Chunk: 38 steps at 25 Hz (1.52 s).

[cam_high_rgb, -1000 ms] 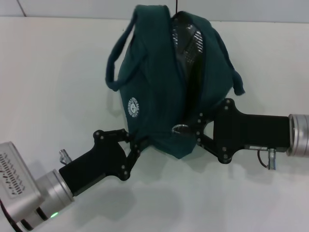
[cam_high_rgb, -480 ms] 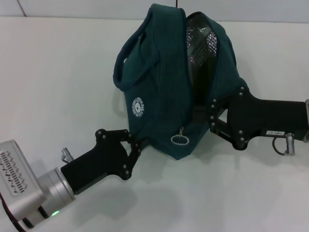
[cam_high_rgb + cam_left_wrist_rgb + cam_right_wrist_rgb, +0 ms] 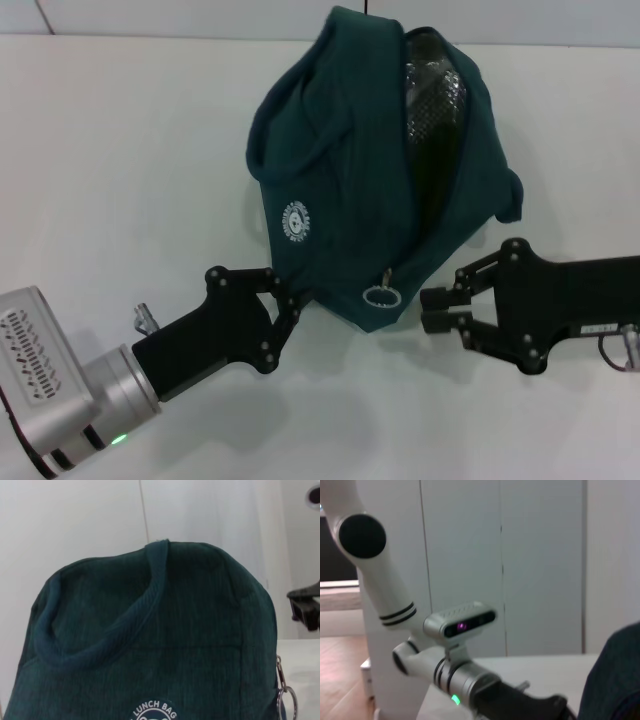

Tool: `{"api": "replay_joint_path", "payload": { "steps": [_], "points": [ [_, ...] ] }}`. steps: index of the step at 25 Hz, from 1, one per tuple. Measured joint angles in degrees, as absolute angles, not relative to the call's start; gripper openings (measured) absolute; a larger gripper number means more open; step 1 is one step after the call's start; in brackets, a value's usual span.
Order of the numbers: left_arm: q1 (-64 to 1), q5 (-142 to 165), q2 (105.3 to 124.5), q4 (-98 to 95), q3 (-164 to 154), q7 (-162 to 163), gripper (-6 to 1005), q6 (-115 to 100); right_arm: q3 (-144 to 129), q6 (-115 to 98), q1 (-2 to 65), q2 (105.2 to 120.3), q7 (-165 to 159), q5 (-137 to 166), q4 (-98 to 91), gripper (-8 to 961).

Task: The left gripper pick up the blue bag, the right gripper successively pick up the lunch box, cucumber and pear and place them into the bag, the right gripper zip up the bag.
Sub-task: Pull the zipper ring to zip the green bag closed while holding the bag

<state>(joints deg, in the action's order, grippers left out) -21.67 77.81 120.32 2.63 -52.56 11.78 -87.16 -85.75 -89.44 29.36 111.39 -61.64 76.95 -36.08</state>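
The blue bag (image 3: pixel 350 190) stands tilted on the white table, its zipper mouth gaping and silver foil lining (image 3: pixel 435 95) showing. My left gripper (image 3: pixel 293 303) is shut on the bag's lower left edge, below the round white logo. The ring zipper pull (image 3: pixel 380 296) dangles at the bag's bottom. Just right of that ring, my right gripper (image 3: pixel 432 310) is shut on nothing, clear of the fabric. In the left wrist view the bag (image 3: pixel 150 630) fills the picture. The lunch box, cucumber and pear are out of view.
The white table (image 3: pixel 120 180) spreads under and around the bag. In the right wrist view the left arm's silver wrist (image 3: pixel 465 680) with its green light stands close, beside a corner of the bag (image 3: pixel 617 680).
My right gripper has drawn back from the bag's side, moving right and down, and now holds nothing. The bag has swung slightly right in the left gripper's grip.
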Motion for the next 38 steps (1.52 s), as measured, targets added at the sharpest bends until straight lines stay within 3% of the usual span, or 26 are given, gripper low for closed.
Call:
{"api": "replay_joint_path", "payload": {
  "steps": [6, 15, 22, 29, 38],
  "points": [
    [-22.0, 77.8, 120.43, 2.6, -53.4, 11.8, 55, -87.3, -85.7, -85.3, 27.6, 112.01, -62.8, 79.6, -36.7, 178],
    [-22.6, 78.0, 120.61, 2.7, -53.4, 11.8, 55, -88.7, -85.7, -79.1, 27.0, 113.07, -63.8, 81.3, -36.6, 390],
    [-23.4, 78.0, 120.68, 3.1, -53.3, 12.2, 55, -88.7, -85.7, -77.0, 27.6, 114.55, -63.7, 83.6, -36.9, 385],
    [-23.4, 77.8, 120.67, 3.2, -53.3, 12.3, 55, -88.7, -85.7, -77.7, 28.2, 114.91, -63.7, 83.8, -38.0, 380],
    [-23.4, 77.5, 120.74, 3.2, -53.2, 12.3, 55, -88.4, -85.9, -78.2, 28.9, 115.27, -63.4, 83.8, -38.5, 254]
  ]
}}
